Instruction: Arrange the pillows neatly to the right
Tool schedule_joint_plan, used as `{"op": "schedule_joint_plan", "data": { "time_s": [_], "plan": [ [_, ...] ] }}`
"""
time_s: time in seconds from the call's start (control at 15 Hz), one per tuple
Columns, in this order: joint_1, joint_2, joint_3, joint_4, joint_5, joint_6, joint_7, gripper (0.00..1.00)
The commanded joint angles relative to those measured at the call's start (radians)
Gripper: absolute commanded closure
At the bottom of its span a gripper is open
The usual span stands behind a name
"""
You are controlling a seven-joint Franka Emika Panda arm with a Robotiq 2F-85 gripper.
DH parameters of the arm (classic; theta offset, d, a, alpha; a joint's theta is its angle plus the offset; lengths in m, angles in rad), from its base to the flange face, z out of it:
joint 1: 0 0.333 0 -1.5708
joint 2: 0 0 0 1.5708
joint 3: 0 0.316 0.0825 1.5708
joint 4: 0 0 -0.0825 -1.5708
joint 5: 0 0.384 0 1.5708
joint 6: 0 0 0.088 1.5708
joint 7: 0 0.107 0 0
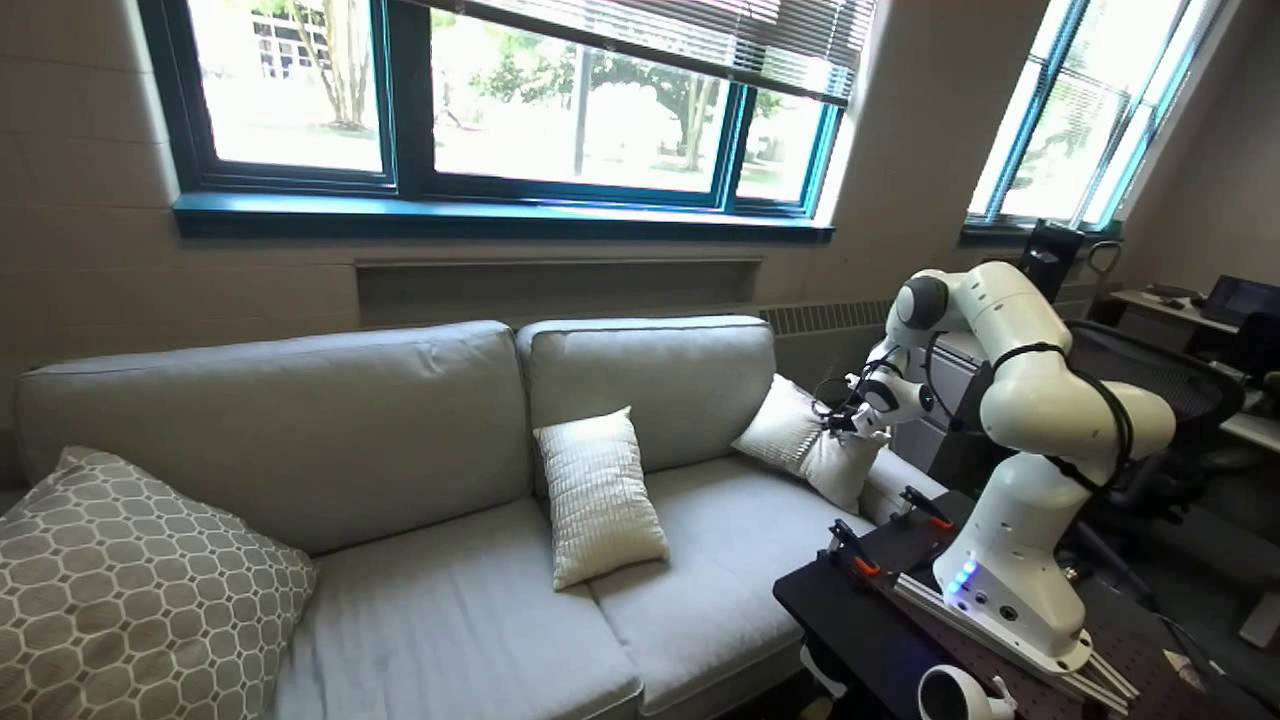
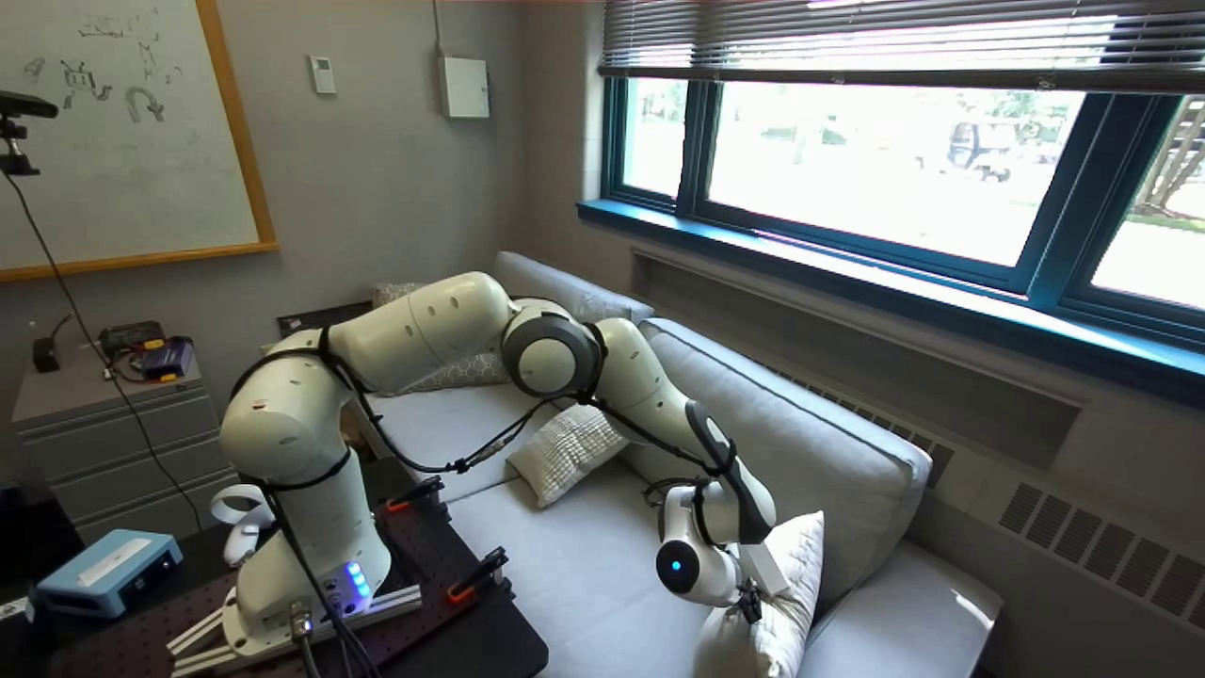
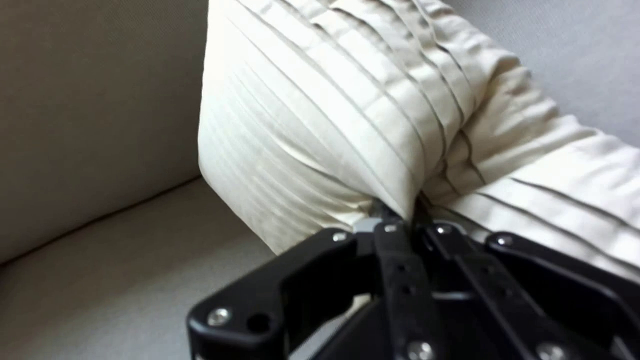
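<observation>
1. The tool point(image 3: 407, 217) is clamped tight on the end pillow point(image 3: 325, 125); the wrist view gives the closest look at the grip, with a fold of cream cloth drawn in between the jaws and pleats gathering toward that spot.
2. In an exterior view, the end pillow point(image 1: 790, 435) sits beside the armrest point(image 1: 893, 482) of the grey sofa point(image 1: 430, 600), creased through the middle into two puffy halves. I cannot tell whether pillow and armrest touch.
3. In an exterior view, the arm point(image 2: 551, 365) masks part of the end pillow point(image 2: 795, 574), whose bottom runs out of frame.
4. The middle pillow point(image 1: 600, 500), also cream, is tilted over the sofa's central seam, well apart from the end pillow. Both exterior views show it, partly behind the arm in an exterior view point(image 2: 570, 447).
5. The lattice-patterned pillow point(image 1: 150, 590) shows large at the sofa's far end in an exterior view; in an exterior view the arm covers much of the lattice-patterned pillow point(image 2: 475, 374).
6. A whiteboard point(image 2: 160, 198), a filing cabinet point(image 2: 132, 443) and a blue box point(image 2: 108, 570) appear in an exterior view.
7. In both exterior views, the black tabletop point(image 1: 850, 620) carries the arm's base and two clamps point(image 1: 852, 545).
</observation>
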State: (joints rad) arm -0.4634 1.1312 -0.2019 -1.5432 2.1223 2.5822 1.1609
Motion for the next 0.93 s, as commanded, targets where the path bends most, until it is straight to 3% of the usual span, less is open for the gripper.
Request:
{"op": "schedule_joint_plan", "data": {
  "time_s": [0.0,0.53,0.87],
  "plan": [
    [-0.032,0.008,0.03,-0.004,0.007,-0.006,0.023,0.99],
    [-0.07,0.042,0.037,-0.01,0.031,-0.059,0.083,0.99],
    [-0.056,-0.129,0.003,-0.21,0.249,-0.026,-0.085,0.99]
  ]
}}
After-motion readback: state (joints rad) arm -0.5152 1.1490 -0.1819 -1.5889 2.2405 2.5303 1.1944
